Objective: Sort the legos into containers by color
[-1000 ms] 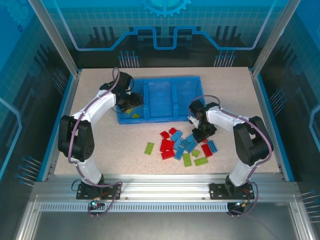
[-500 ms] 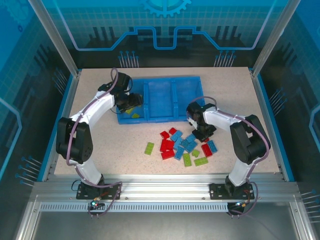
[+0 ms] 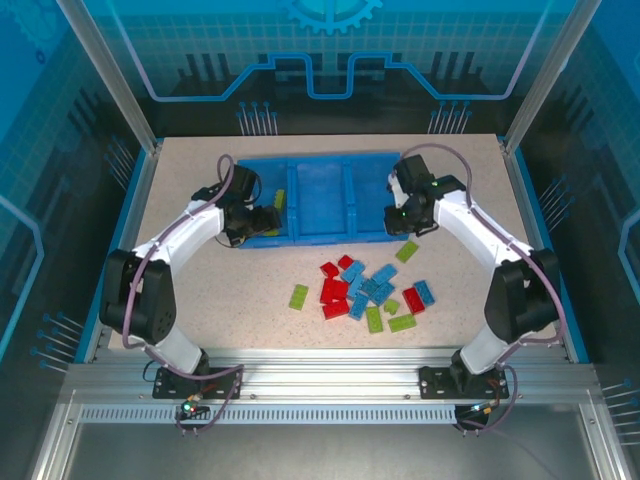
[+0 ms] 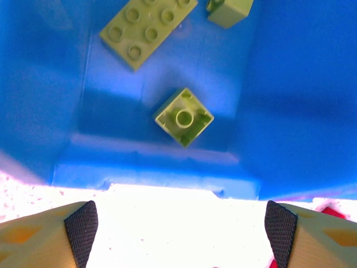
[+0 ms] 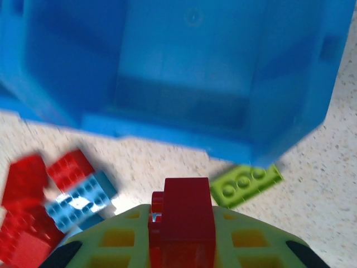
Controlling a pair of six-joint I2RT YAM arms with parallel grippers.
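The red brick (image 5: pixel 182 215), pinched in the closed jaws of the right gripper (image 3: pixel 402 216) at the near wall of the right compartment (image 5: pixel 184 61) of the blue tray (image 3: pixel 320 160), could fall short onto the table (image 5: pixel 334 167) if released now, while the left gripper (image 4: pixel 178 223) hangs wide and empty.

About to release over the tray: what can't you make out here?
Top view: bricks in the pile overlap, too small to count.
Left wrist view: one yellow-green brick is cut off by the top edge.
Right wrist view: the tray is blurred, its far end cropped; the red brick sits partly hidden in the right gripper.
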